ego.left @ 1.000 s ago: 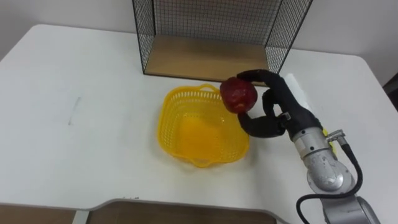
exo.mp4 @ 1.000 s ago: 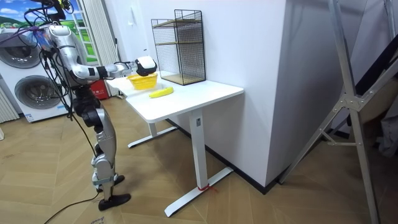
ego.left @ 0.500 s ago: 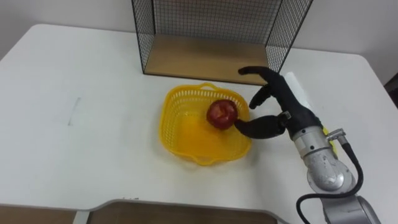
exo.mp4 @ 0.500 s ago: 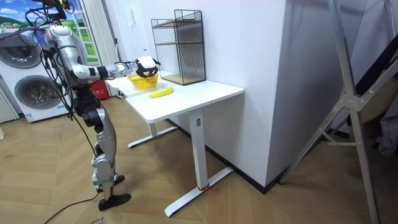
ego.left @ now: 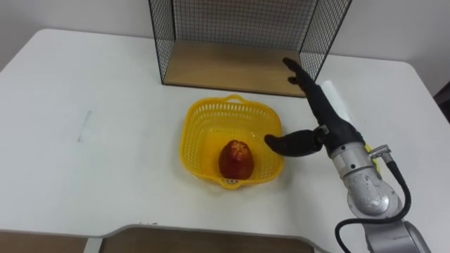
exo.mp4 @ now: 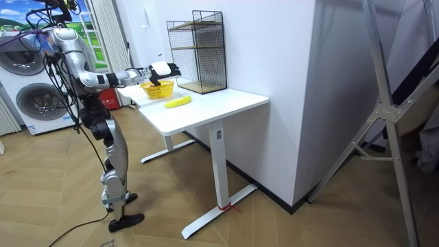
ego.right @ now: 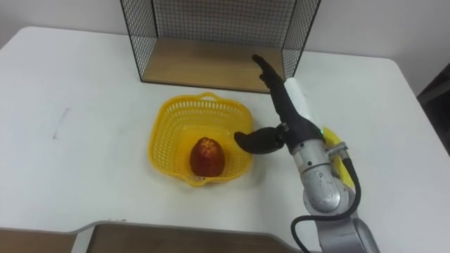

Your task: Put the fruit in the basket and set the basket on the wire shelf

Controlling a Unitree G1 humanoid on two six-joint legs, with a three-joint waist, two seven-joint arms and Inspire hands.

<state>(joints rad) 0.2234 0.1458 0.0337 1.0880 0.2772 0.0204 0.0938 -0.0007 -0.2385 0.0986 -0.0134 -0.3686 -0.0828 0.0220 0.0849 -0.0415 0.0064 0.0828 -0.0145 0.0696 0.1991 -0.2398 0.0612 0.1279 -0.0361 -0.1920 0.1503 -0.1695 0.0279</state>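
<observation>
A red fruit [ego.left: 236, 158] lies inside the yellow basket [ego.left: 200, 119] on the white table, near the basket's front rim. My right hand [ego.left: 320, 119] hovers just right of the basket, open, its fingers stretched toward the wire shelf [ego.left: 232, 63] and its thumb pointing at the basket's right rim. It holds nothing. The wire shelf with its wooden floor stands right behind the basket. In the room view a yellow banana [exo.mp4: 178, 101] lies on the table to the room view's right of the basket [exo.mp4: 157, 89], and my right hand [exo.mp4: 165, 69] is by the basket's rim.
The white table [ego.left: 84, 105] stretches wide to the left of the basket. Beside the table's right edge a yellow object [ego.right: 335, 151] peeks out behind my right forearm. I stand at the table's end in the room view, washing machines [exo.mp4: 27, 96] behind me.
My right hand let go of the red fruit, which dropped into the basket and rolled to its front. The fingers went from curled round the fruit to straight.
</observation>
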